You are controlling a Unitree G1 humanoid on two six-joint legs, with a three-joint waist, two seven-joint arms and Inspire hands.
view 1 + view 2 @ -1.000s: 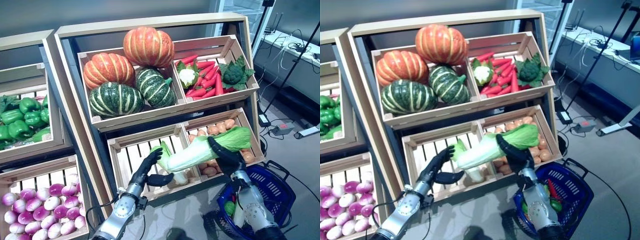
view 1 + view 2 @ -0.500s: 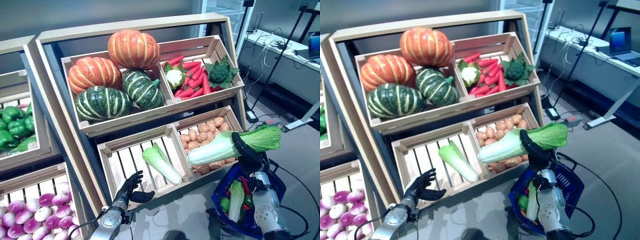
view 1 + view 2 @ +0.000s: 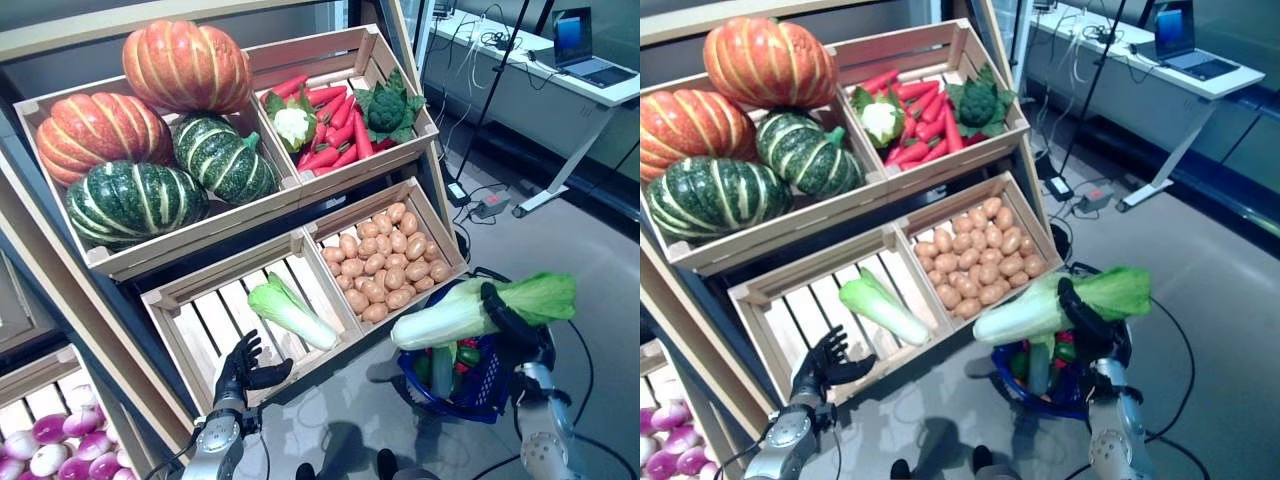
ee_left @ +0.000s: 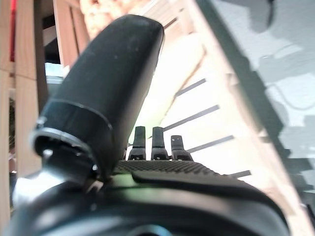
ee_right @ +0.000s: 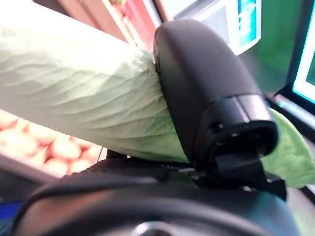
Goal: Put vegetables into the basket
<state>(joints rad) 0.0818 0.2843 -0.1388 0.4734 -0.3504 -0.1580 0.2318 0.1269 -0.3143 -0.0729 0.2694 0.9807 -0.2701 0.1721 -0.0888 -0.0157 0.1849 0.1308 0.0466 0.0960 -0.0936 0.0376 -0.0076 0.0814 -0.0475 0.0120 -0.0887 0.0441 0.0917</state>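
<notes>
Fingers of right hand (image 3: 512, 325) wrap cabbage (image 3: 455, 315); left hand (image 3: 240, 368) spread.

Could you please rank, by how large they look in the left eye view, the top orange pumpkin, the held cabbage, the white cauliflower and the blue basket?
1. Ribbed orange pumpkin at the top.
2. Long pale-green napa cabbage in the right hand, though it is nearer the camera.
3. Blue plastic basket, partly hidden, so unsure.
4. White cauliflower.

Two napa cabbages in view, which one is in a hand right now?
The cabbage over the blue basket, gripped by the right hand. The other cabbage lies loose in the slatted crate, with the open left hand clear of it.
</notes>
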